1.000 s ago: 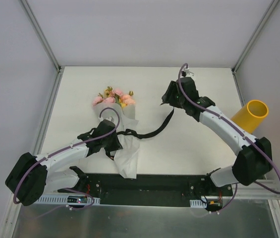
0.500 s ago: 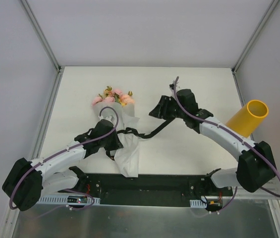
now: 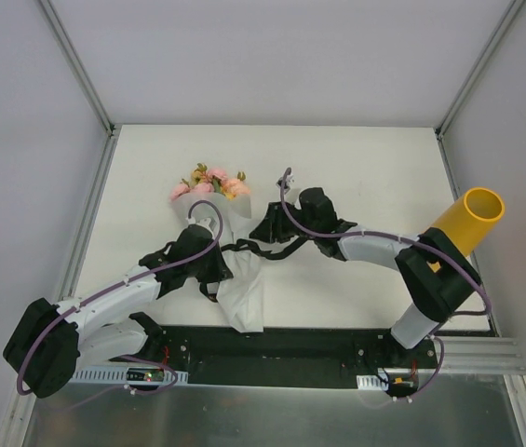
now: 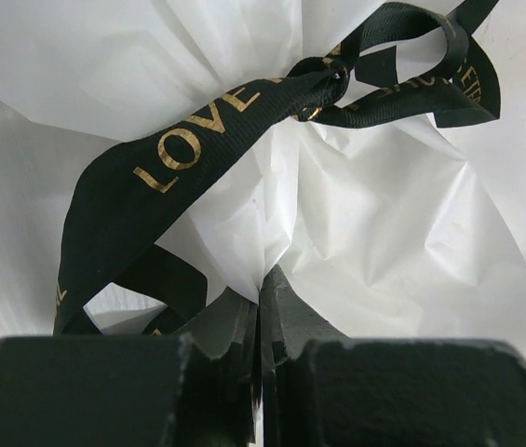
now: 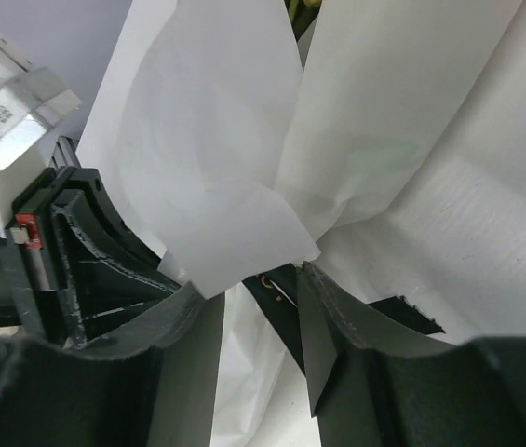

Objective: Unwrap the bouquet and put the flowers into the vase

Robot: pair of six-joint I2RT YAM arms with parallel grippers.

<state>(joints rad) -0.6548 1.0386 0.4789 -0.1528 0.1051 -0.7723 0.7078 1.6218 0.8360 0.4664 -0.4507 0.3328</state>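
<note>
Although the bouquet (image 3: 216,212) lies where it did a second ago, on its side at the left-centre of the bench (image 3: 356,168) with the flowers (image 3: 211,183) pointing toward the far edge, the black ribbon (image 4: 179,149) has changed. A second ago it ran out to the right in a long strand; now it still runs out to the right, but in a shorter strand. In the left wrist view a knot (image 4: 330,82) still gathers the paper, so the tie looks loosened rather than undone, and the wrap is not yet off. The left gripper (image 4: 261,284) has not shifted; its jaws are pressed together on the gathered paper just below the knot, pinning the bundle down. The right gripper (image 5: 255,284) has made the move, swinging back from the middle of the bench to just beside the bouquet's waist. Its jaws stand partly apart, with a corner of paper and a bit of ribbon in the gap, clamped on neither as far as the wrist view shows. That probably means it is going in for a fresh hold nearer the knot or on the paper. The vase (image 3: 470,222) stands at the right edge of the bench, well apart and empty of stems.
</note>
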